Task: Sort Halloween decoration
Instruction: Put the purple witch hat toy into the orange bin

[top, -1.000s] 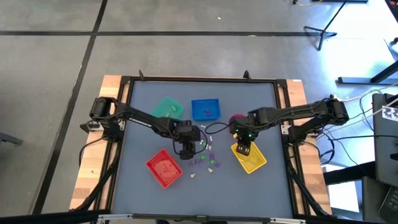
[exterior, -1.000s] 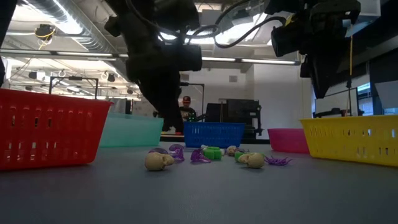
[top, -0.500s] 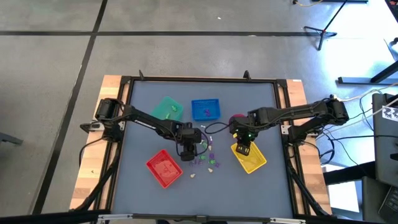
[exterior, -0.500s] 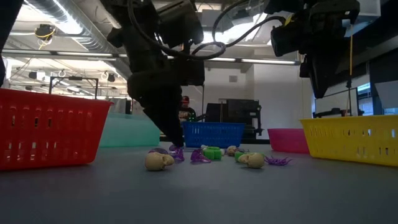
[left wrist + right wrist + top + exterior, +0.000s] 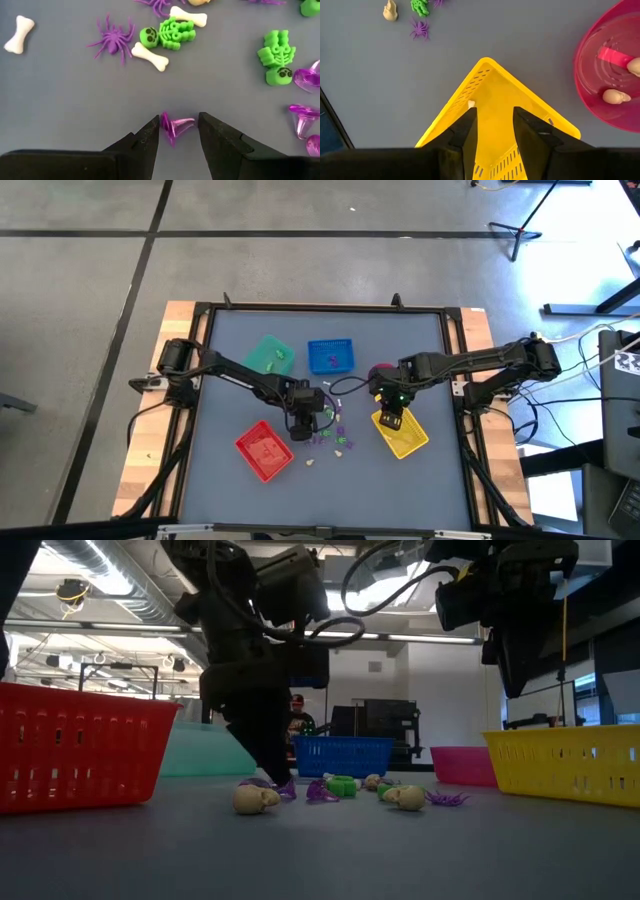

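I see left gripper (image 5: 179, 131) down at table among scattered trinkets, fingers parted around small translucent purple witch-hat trinket (image 5: 175, 127), not clamped. Green skeleton trinket (image 5: 169, 34), purple spider (image 5: 113, 39), white bones (image 5: 149, 55) lie near. Right gripper (image 5: 494, 120) hangs over yellow slotted plastic tray (image 5: 496, 97), fingers apart, nothing held. Pink round bowl (image 5: 600, 75) beside tray.

left hand (image 5: 178, 129) lowered to the table, fingers now straddling a purple witch hat (image 5: 176, 127)
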